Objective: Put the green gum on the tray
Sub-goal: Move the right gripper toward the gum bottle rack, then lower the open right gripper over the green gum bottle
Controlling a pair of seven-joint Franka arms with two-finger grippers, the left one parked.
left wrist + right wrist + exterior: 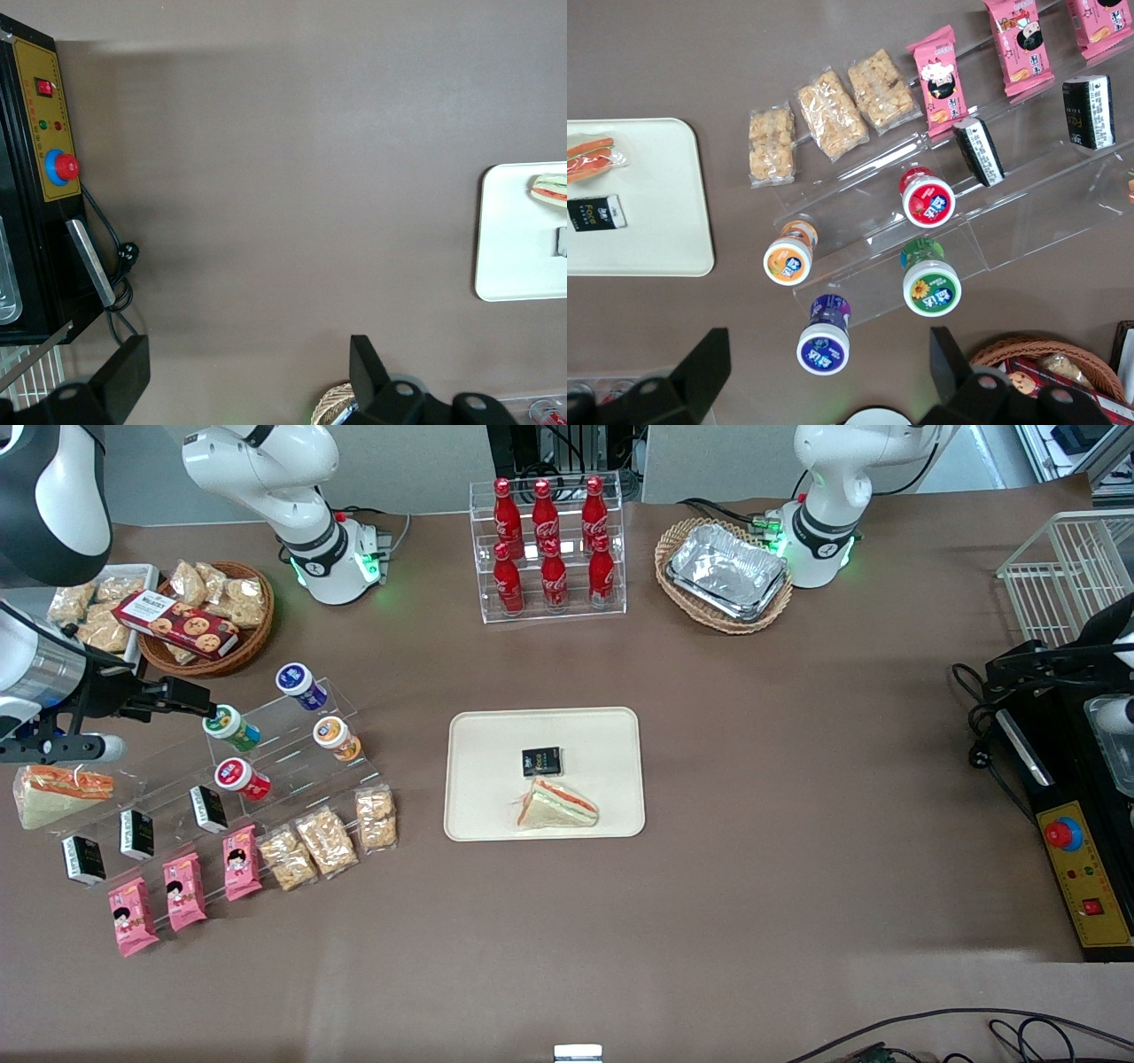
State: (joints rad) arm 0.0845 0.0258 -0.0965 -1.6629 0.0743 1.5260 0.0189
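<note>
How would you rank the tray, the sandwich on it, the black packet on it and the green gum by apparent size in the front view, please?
1. The tray
2. The sandwich
3. The green gum
4. The black packet

The gripper, open, is beside the green gum.

Tray (514,266) holds sandwich (551,189); black control box (35,177) well apart.
</note>
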